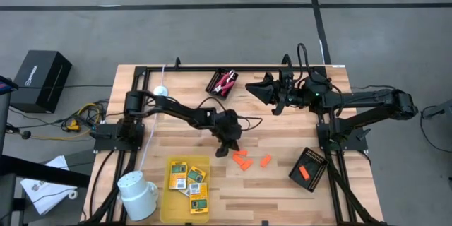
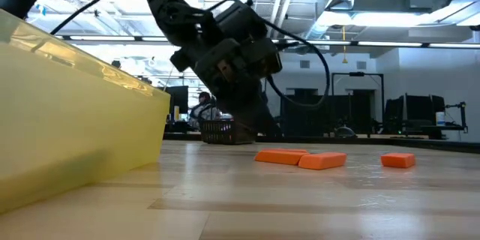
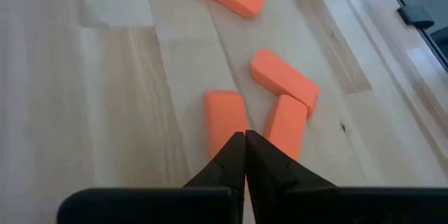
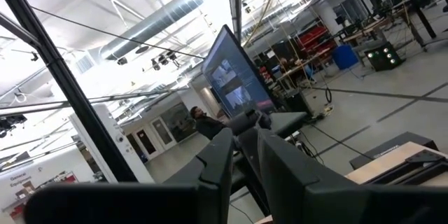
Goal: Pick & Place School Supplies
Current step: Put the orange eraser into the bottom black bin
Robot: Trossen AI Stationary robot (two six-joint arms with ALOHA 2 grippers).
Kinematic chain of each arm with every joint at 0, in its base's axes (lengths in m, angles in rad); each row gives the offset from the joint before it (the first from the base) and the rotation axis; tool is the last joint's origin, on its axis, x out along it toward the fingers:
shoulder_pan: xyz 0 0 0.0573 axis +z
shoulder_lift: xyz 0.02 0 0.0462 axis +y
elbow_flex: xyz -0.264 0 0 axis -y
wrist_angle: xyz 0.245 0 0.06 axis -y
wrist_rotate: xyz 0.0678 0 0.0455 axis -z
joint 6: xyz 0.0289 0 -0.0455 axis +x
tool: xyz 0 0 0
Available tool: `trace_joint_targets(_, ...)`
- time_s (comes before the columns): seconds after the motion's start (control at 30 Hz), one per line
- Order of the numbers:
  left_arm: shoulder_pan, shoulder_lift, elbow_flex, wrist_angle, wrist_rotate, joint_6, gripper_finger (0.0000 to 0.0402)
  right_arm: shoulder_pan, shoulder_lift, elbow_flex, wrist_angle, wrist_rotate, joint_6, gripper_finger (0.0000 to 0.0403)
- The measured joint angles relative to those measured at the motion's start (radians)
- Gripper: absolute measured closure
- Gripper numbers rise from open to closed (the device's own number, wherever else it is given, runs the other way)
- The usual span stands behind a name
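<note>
Several stubby orange pieces (image 1: 244, 160) lie flat on the wooden table; the left wrist view shows a close pair (image 3: 225, 115) (image 3: 285, 122) and two more beyond. My left gripper (image 3: 245, 134) (image 1: 229, 143) is shut and points down at the near ends of that pair. Another orange piece (image 1: 304, 173) lies in a black tray. The yellow-and-green packets (image 1: 189, 181) lie in a yellow tray (image 1: 169, 201). The red-handled tool (image 1: 226, 81) lies in a black tray at the far edge. My right gripper (image 4: 245, 150) (image 1: 263, 88) hangs raised over the far right, narrowly open and empty. My left gripper comes slanting from above, and its shut fingertips (image 3: 236, 147) stand over the gap between the two nearest orange pieces. Whether they touch either piece or the table, I cannot tell. Nothing is between the fingers.
A white mug (image 1: 138, 194) lies at the near left corner, and a small white disc (image 1: 161, 90) sits at the far left. The yellow tray's wall (image 2: 75, 135) fills the low view's left. A black tray lies between the orange pieces and the right arm's base.
</note>
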Motion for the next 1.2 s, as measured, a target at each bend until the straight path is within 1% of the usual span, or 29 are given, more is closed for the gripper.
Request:
trace_joint_targets(0.17, -0.007, 0.033, 0.015, 0.005, 0.003, 0.001, 0.0399, 0.0, 0.0, 0.0, 0.0, 0.0, 0.0, 0.034)
trace_joint_targets(0.4, 0.0, 0.032, 0.015, 0.001, -0.001, 0.002, 0.0399, 0.0, 0.0, 0.0, 0.0, 0.0, 0.0, 0.034)
trace_joint_targets(0.67, 0.039, 0.056, 0.019, 0.01, 0.022, -0.017, 0.04, 0.0, 0.0, 0.0, 0.001, 0.0, 0.0, 0.034)
trace_joint_targets(0.77, 0.052, 0.056, 0.018, 0.008, 0.017, -0.016, 0.04, 0.0, 0.0, 0.0, 0.001, 0.0, 0.0, 0.034)
trace_joint_targets(0.83, 0.063, 0.058, 0.018, -0.004, -0.019, -0.016, 0.04, 0.0, 0.0, 0.0, 0.002, 0.0, 0.0, 0.034)
trace_joint_targets(0.9, 0.073, 0.061, 0.015, -0.005, -0.002, -0.017, 0.0399, 0.0, 0.0, 0.0, 0.002, 0.0, 0.0, 0.034)
trace_joint_targets(1.2, 0.104, 0.063, 0.015, -0.005, 0.002, -0.012, 0.0399, 0.0, 0.0, 0.0, 0.002, 0.0, 0.0, 0.034)
